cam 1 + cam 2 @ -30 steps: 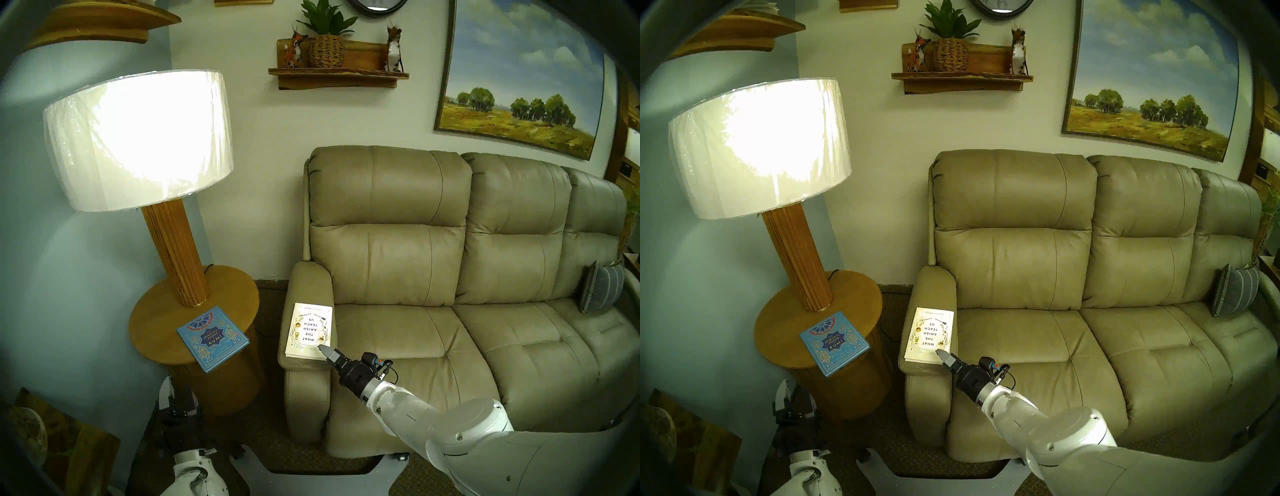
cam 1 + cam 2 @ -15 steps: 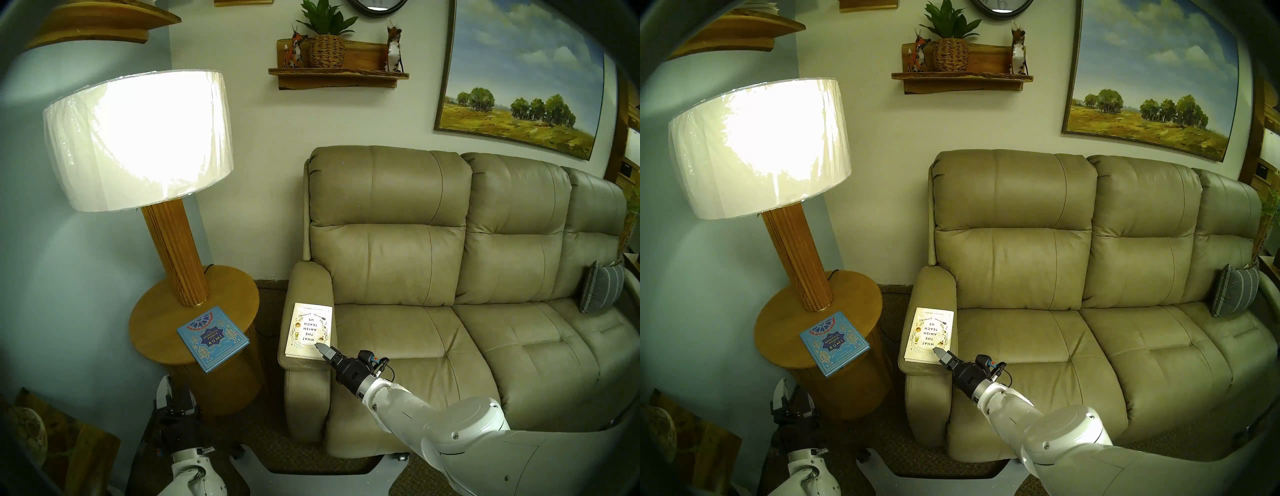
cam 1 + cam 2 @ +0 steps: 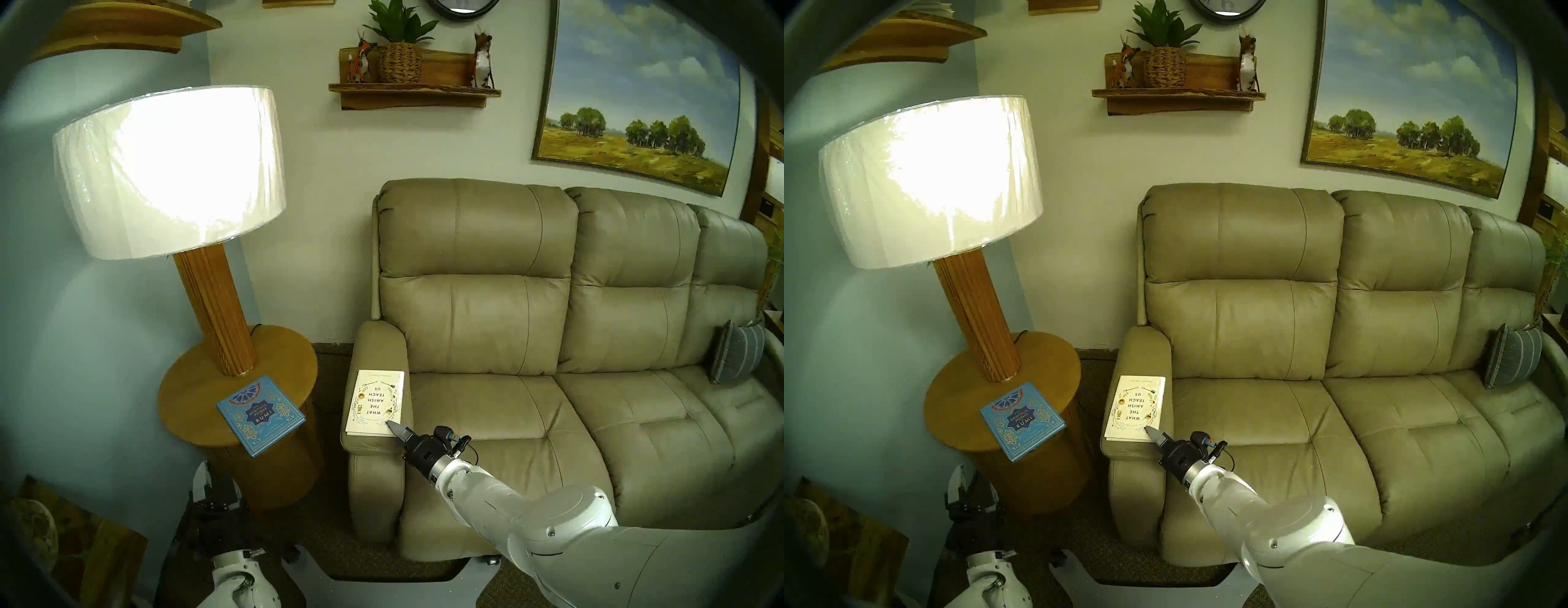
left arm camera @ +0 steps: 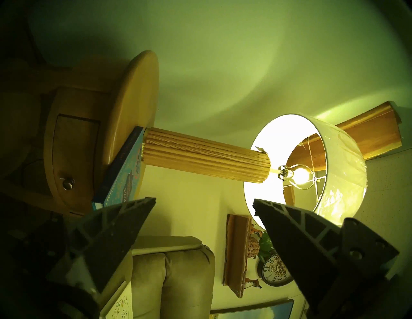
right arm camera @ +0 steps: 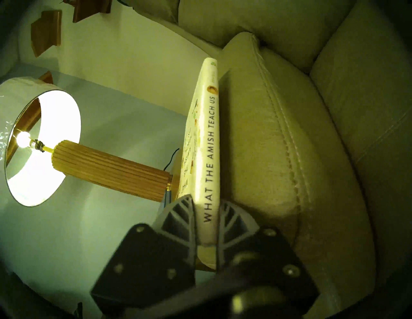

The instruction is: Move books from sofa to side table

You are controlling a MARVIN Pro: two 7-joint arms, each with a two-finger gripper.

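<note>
Right wrist view: my right gripper [image 5: 207,219] pinches the cream book [image 5: 208,142] by its spine.
Book lies on the sofa [image 3: 551,331] armrest; side table [image 3: 191,382] at nine o'clock holds the blue book [image 3: 259,414]; my left gripper [image 4: 204,208] is spread.

Dim room, lit mostly by the lamp [image 3: 169,170], shade blown out white. Heavy fisheye bending and dark vignette at edges. Wrist views murky, green-tinted, bulb [image 4: 301,174] glaring.
</note>
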